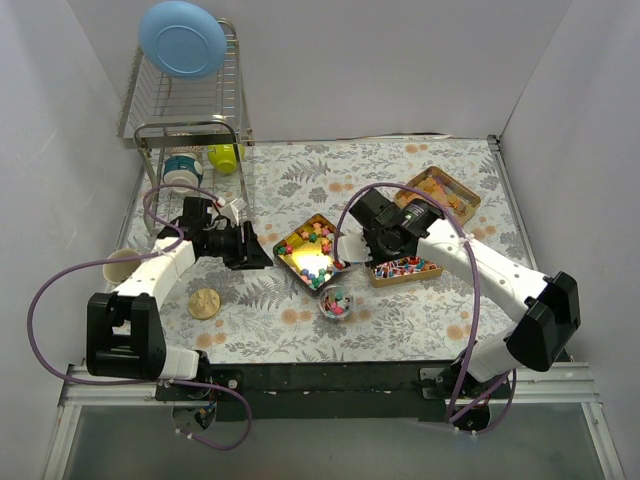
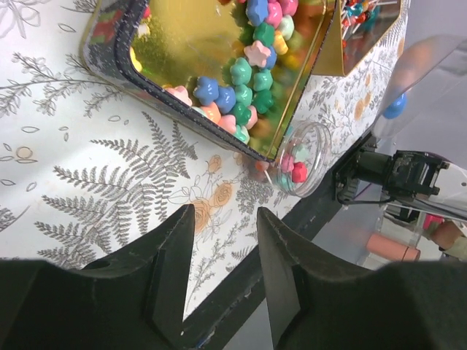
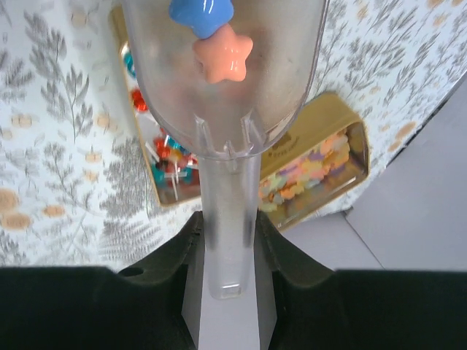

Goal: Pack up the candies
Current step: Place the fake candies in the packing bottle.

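Candies [image 3: 222,58], likely hard, light and prone to roll, lie two in the clear scoop [image 3: 292,73] the right gripper [image 3: 228,226] clamps by its handle, better scooped than pinched; left gripper [image 2: 224,240] gapes empty by the gold tray [image 2: 190,44]

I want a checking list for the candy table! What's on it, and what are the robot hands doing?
Surface: covered by fern-print cloth.
Job's things: multicoloured candies in the middle tin; wrapped pieces and gummies in separate tins; small clear jar holds a few.
Clutter: round gold lid, cup.
Grippers: left gripper open, empty; right gripper shut on clear scoop carrying two candies.
Cables: purple cables loop from both arms.
Surroundings: dish rack with blue plate; white walls.
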Tool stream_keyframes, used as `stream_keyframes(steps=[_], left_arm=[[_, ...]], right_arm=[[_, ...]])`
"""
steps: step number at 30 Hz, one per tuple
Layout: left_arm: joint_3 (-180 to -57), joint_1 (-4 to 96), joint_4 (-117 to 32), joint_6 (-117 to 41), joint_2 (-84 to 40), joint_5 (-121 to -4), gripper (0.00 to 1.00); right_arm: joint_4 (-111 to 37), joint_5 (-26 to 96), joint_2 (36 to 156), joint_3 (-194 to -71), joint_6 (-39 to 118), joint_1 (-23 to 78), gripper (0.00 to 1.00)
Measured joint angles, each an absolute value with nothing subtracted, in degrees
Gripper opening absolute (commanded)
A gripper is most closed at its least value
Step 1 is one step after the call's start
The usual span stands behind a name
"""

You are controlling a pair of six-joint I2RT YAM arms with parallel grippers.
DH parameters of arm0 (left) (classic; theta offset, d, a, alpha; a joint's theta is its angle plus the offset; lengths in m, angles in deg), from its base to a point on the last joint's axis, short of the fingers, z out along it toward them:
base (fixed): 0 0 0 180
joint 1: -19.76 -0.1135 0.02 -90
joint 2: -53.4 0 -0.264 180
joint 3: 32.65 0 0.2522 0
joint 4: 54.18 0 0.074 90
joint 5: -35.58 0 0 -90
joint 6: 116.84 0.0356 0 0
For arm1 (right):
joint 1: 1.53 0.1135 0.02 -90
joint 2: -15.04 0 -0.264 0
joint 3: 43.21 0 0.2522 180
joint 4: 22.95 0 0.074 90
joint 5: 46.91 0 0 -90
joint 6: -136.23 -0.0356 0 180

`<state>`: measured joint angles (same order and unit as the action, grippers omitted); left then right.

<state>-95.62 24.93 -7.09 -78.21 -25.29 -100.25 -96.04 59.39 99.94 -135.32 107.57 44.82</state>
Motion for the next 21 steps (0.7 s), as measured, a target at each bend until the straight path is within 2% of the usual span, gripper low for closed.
stream_keyframes(steps=[12, 21], left_arm=[[-96.2, 24.3, -9.0, -77.6, -25.2, -98.1, 0.41], [-96.0, 23.6, -9.6, -78.3, -24.2, -98.1, 0.42]], right_arm=[[-106.8, 75.3, 101.3, -134.5, 109.0, 55.1, 0.01], [-108.8, 81.4, 104.8, -134.5, 107.9, 61.7, 0.01]])
